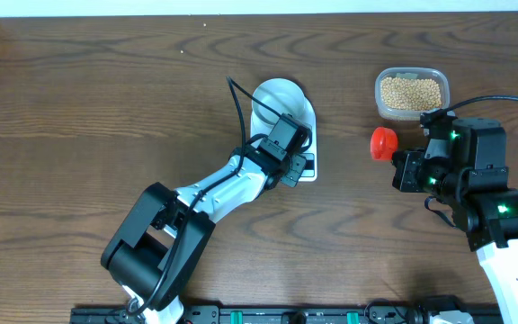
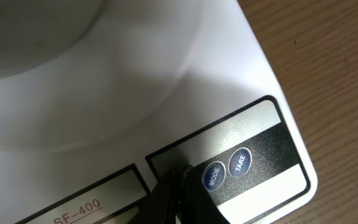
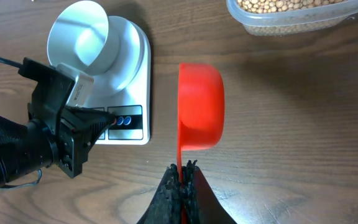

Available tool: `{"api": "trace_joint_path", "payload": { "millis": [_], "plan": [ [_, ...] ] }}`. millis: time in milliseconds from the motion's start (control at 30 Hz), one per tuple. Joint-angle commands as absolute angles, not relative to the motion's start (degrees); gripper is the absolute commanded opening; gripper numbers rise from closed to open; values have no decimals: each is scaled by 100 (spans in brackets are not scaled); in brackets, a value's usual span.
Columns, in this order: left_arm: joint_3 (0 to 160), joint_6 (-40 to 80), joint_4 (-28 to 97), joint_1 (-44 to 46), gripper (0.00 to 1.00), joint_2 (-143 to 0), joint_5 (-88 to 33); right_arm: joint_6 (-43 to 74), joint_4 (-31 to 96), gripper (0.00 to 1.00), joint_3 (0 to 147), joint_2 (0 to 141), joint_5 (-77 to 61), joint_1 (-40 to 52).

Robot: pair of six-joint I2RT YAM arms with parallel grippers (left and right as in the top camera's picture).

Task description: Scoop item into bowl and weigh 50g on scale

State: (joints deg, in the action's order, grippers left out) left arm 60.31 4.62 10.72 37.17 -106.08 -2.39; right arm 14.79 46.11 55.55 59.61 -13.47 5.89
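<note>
The left gripper [image 2: 182,174], shut I think, points at the scale [image 2: 241,93]. The right gripper [image 3: 183,169] holds a red scoop [image 3: 199,106].

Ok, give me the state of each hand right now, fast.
Left hand: closed, holding nothing, tip by the scale buttons.
Right hand: closed on the handle of the red scoop.

**woodgrain_99:** Left arm [image 1: 232,184] by the scale [image 1: 309,121]: white links, chunky black joints, a black cable [image 1: 237,101] looping off the wrist.

**yam_fan:** yep, right arm [image 1: 484,202], away from the scale, has green lights [image 1: 502,209] on black housings and a white lower link.
</note>
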Motion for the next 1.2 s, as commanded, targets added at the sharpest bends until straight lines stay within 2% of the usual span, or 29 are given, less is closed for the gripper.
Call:
{"api": "trace_joint_path", "payload": {
  "millis": [0,300,1167],
  "plan": [
    [5946,432,1190,3704,7,-10864,-327,1404,4637,1,5666,5948,-1385,572],
    [5946,432,1194,3704,7,-11218,-325,1404,4731,1,5666,5948,-1385,572],
    [6104,473,1658,3704,7,-10971,220,1404,4698,1,5666,5948,-1385,572]
  ]
}}
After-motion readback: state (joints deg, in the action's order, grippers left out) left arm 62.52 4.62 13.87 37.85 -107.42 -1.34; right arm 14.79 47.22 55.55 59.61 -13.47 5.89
